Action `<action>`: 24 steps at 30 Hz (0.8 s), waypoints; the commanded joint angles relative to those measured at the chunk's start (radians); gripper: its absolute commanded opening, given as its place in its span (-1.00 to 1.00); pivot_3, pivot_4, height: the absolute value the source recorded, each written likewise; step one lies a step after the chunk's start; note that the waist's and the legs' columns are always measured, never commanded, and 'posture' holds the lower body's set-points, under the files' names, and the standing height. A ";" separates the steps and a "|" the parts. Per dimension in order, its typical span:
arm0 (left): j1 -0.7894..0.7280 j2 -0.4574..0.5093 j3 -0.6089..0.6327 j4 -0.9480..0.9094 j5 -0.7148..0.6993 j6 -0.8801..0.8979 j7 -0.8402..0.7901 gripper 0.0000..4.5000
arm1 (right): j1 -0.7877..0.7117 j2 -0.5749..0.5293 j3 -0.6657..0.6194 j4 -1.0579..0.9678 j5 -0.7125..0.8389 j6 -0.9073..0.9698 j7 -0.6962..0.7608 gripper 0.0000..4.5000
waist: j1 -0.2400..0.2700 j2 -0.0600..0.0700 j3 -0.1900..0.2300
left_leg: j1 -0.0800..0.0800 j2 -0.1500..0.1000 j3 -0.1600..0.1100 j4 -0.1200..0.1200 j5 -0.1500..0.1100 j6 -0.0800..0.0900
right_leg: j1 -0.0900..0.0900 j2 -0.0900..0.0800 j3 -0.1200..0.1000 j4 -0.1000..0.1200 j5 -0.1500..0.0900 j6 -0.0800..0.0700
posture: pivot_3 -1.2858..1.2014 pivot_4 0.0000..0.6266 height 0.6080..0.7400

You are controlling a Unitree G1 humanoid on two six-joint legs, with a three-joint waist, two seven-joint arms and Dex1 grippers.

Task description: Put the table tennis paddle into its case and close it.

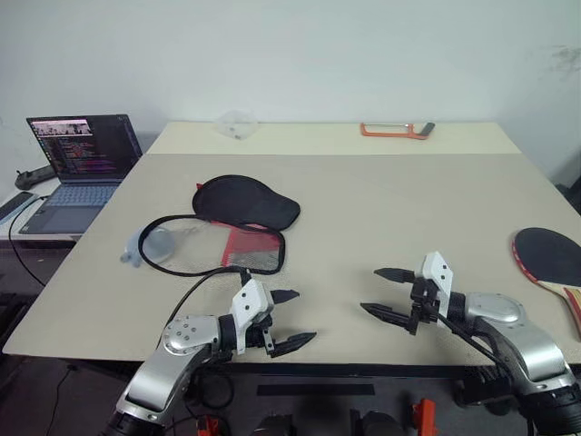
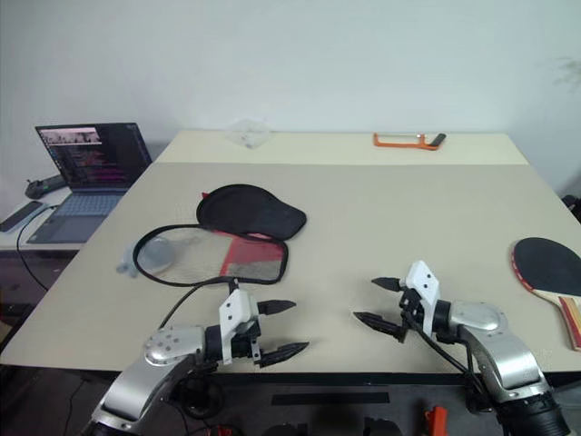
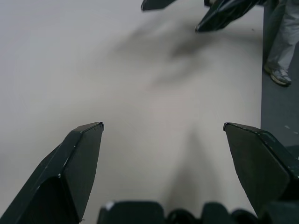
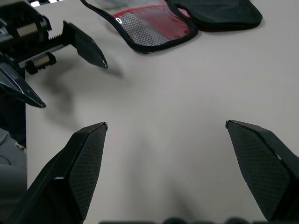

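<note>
The table tennis paddle (image 1: 551,259) lies flat at the table's right edge, black face up, its handle toward the front. The case (image 1: 222,232) lies unzipped and spread open on the left half of the table: a black fabric flap (image 1: 247,202) behind, and a red and mesh inner half (image 4: 156,25) in front. My left gripper (image 1: 289,320) hovers open over the table's front edge, in front of the case, holding nothing. Further right along that front edge, my right gripper (image 1: 386,292) is open too and empty, well left of the paddle.
A grey-blue round tag (image 1: 145,246) lies at the case's left end. An open laptop (image 1: 80,159) sits on a side table to the left. An orange tool (image 1: 396,130) and a clear plastic piece (image 1: 236,123) lie on the far table. A person's leg and shoe (image 3: 280,42) stand beside the table.
</note>
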 commanded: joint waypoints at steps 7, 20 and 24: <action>-0.023 -0.080 -0.028 0.023 0.015 -0.037 0.024 1.00 | -0.031 -0.055 -0.082 -0.098 0.054 0.062 -0.030 0.99 | 0.002 0.000 0.000 | 0.000 0.000 0.000 0.000 0.000 0.000 | 0.000 0.000 -0.001 0.001 0.000 0.000 | 0.03 -0.52 1.00; 0.232 0.014 0.141 -0.060 -0.067 -0.024 0.040 1.00 | -0.173 0.001 -0.014 -0.041 0.041 0.036 -0.033 0.99 | 0.000 0.000 0.000 | 0.000 0.000 0.000 0.000 0.000 0.000 | 0.000 0.000 0.000 0.000 0.000 0.000 | 0.03 -0.52 1.00; 0.269 -0.069 0.217 -0.031 -0.055 -0.065 0.177 1.00 | -0.181 -0.001 -0.030 -0.048 0.067 0.043 -0.016 0.99 | 0.002 0.000 0.000 | 0.000 0.000 -0.001 0.000 0.000 0.000 | 0.000 -0.001 0.000 0.000 0.000 0.000 | 0.03 -0.52 1.00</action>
